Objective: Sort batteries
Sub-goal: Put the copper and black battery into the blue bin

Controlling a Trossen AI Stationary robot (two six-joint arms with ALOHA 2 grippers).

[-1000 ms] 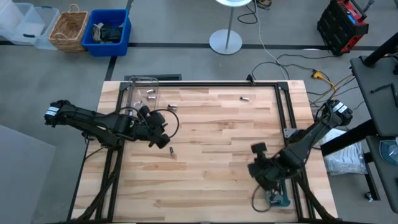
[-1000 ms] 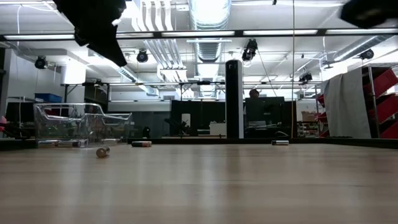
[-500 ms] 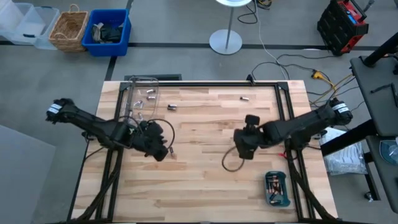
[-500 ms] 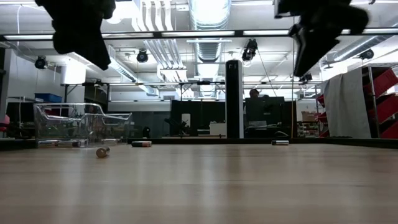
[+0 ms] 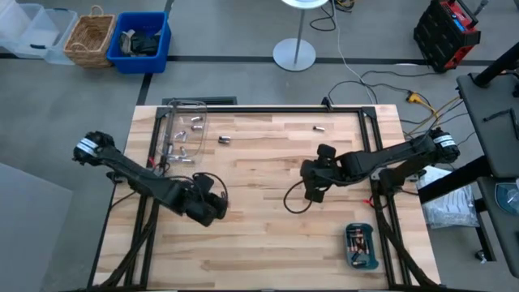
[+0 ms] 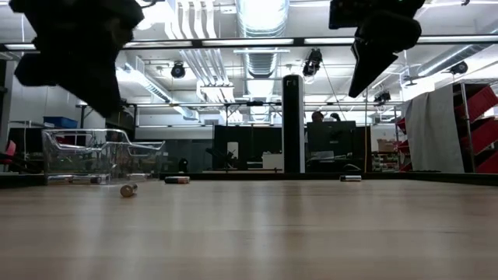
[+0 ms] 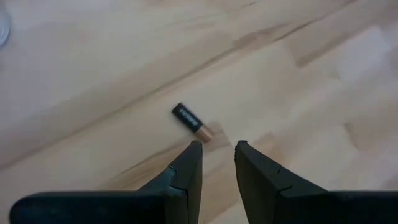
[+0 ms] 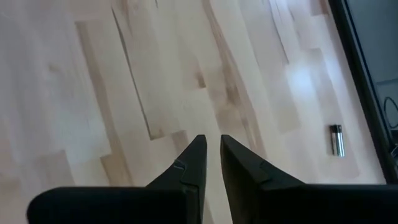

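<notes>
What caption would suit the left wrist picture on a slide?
Left end effector, fingers slightly apart and empty, poised above a black-and-copper battery lying on the wooden table.

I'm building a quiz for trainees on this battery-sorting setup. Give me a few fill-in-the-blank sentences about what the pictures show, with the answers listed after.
1. The teal tray sits near the table's front-right corner and holds ____.
2. The clear plastic box stands on the table's ____ side in the high view.
3. In the left wrist view, the left hand has a single ____ lying on the wood just beyond its fingers.
4. The right hand holds ____ between its fingers.

Missing words: batteries; left; battery; nothing
</notes>
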